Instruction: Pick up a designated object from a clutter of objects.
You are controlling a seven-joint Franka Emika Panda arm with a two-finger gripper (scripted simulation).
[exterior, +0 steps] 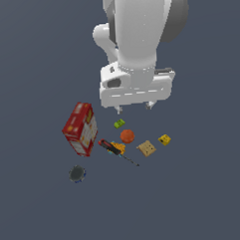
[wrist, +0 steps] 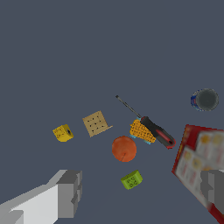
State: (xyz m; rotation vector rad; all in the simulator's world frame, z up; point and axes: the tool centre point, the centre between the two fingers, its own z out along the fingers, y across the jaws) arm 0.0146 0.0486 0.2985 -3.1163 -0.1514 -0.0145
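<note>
The designated object, a tiny bright yellow brick with dark dots (exterior: 164,139) (wrist: 63,133), lies on the floor at the exterior view's right end of the clutter. Beside it are a tan square block (exterior: 146,148) (wrist: 95,123), an orange ball (exterior: 127,136) (wrist: 124,148), a tiny green brick (exterior: 119,123) (wrist: 131,180), a red-black-handled screwdriver (exterior: 110,148) (wrist: 156,131), a red box (exterior: 81,129) (wrist: 202,164) and a can with a dark round top (exterior: 77,173) (wrist: 205,99). My gripper (exterior: 134,108) (wrist: 142,191) hangs open above the clutter, holding nothing, roughly over the green brick.
An orange-yellow studded piece (exterior: 118,147) (wrist: 142,130) lies against the screwdriver's handle. The red box stands tilted at the exterior view's left of the group. The arm's white body (exterior: 137,31) fills the upper part of the exterior view.
</note>
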